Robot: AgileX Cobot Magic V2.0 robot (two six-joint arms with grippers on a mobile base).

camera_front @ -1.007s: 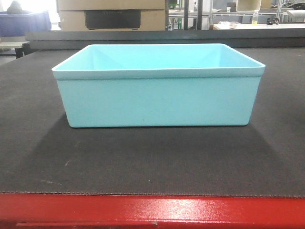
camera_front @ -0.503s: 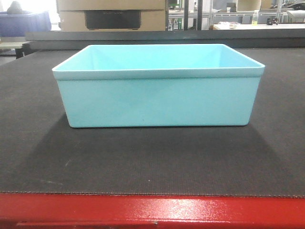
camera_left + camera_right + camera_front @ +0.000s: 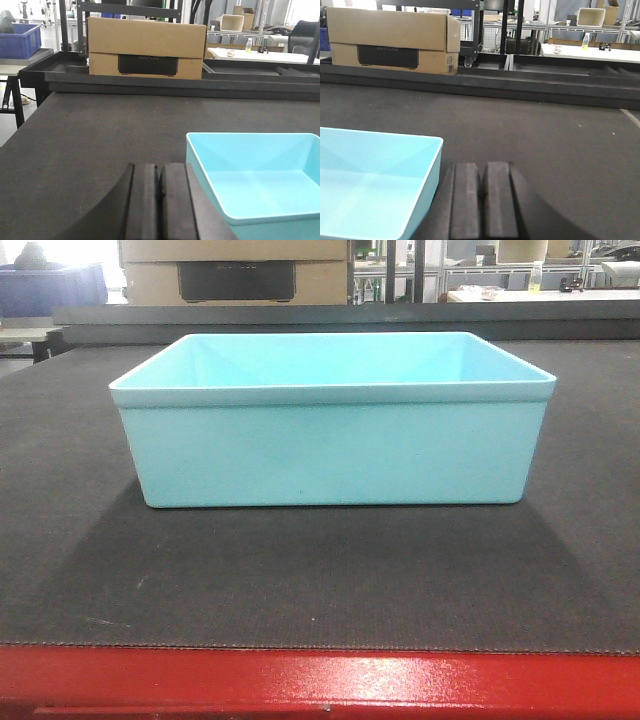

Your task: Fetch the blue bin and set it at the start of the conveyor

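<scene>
Nothing has visibly moved across the last second in the front view: the blue bin (image 3: 332,420) sits in the same spot on the conveyor start (image 3: 320,580), upright and empty, its long wall parallel to the red edge strip (image 3: 320,680) at the near edge of the belt and set back from it by a band of bare weave. Both wrist views show the tool ends clear of the tub. The left gripper (image 3: 160,200) has its two dark pads pressed together with nothing between them, just beside the bin's left end wall; the right gripper (image 3: 482,200) is likewise closed on nothing, just beside the right end wall. Judging from this, the placing step looks finished: the bin rests flat on the belt and neither gripper holds it, so what remains is probably only to draw both arms back and away without nudging the rim. If the tub needed shifting, each arm would first have to spread its pads and come in over an end wall. Beyond the far edge of the belt stands a cardboard box (image 3: 146,48) with a dark panel carrying faint lettering that seems to read ECOFLOW, though it is too small to be sure; a dark blue crate (image 3: 20,40) sits off to the left.
</scene>
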